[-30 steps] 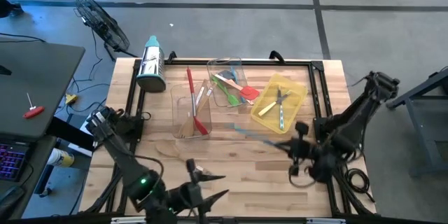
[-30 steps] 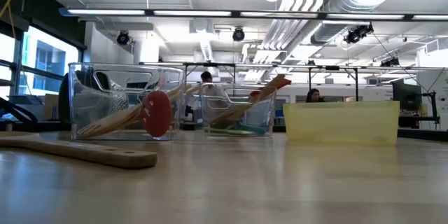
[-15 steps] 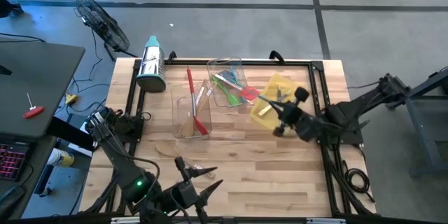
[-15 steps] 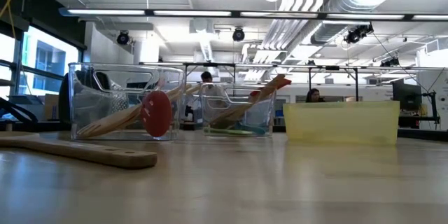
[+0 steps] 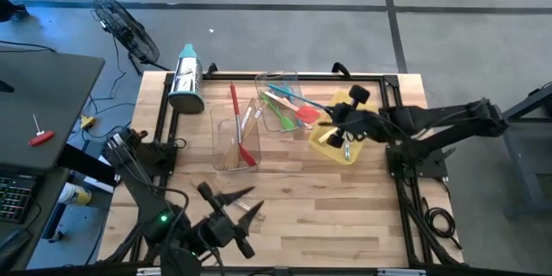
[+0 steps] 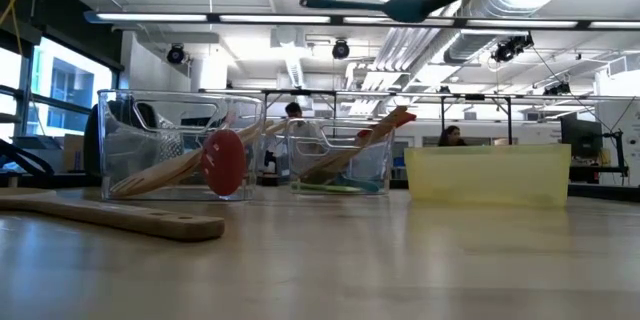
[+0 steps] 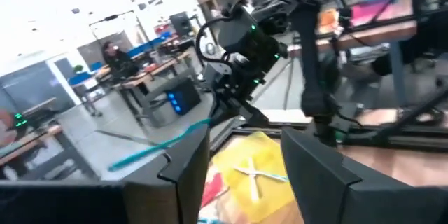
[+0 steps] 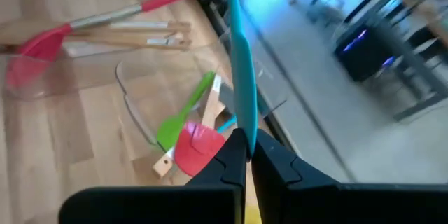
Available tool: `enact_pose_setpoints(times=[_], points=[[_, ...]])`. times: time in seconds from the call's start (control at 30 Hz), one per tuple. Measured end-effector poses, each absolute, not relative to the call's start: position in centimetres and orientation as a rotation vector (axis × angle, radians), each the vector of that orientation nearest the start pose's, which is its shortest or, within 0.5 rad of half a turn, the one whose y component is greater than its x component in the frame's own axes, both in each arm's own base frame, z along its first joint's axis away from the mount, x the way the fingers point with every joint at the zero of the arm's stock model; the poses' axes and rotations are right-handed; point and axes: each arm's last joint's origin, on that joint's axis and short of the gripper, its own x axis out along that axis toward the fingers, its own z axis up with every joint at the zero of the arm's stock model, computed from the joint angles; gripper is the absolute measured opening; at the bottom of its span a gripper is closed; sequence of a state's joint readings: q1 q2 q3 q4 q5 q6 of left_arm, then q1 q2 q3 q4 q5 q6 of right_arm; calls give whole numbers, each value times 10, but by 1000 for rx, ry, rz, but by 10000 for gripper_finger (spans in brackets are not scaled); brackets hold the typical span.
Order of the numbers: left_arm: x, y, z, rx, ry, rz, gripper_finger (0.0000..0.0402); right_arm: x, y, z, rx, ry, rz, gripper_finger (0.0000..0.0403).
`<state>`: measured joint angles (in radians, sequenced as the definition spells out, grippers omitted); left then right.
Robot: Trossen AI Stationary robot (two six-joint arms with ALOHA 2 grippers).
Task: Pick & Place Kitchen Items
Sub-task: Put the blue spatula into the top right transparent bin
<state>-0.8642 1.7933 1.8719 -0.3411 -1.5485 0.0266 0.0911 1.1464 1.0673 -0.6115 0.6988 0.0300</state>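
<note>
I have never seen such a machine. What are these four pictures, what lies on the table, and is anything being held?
This is a robot with two dark arms working at a wooden table.

One picture looks straight down from above. One looks level across the table top. The other two come from small cameras on each arm's wrist.

On the table stand two clear plastic trays and a shallow yellow plastic tray, all holding kitchen utensils. A steel box grater with a teal top lies at the far left corner. A flat wooden spatula lies loose on the table.

The right gripper is above the trays, its fingers shut on a slim teal utensil. The left gripper waits at the near edge, open and empty.
</note>
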Motion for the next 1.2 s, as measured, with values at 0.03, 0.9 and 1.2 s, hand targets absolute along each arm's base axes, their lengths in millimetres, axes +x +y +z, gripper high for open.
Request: enact_pose_setpoints(times=[0.03, 0.9, 1.2], points=[[269, -271, 426, 283, 105, 693, 172, 235, -2, 331, -224, 661, -586, 3], [181, -167, 469, 237, 160, 610, 172, 346, -108, 297, -5, 1210, -536, 3], [168, -154, 459, 115, 274, 525, 172, 362, -124, 266, 38, 1269, -489, 3]])
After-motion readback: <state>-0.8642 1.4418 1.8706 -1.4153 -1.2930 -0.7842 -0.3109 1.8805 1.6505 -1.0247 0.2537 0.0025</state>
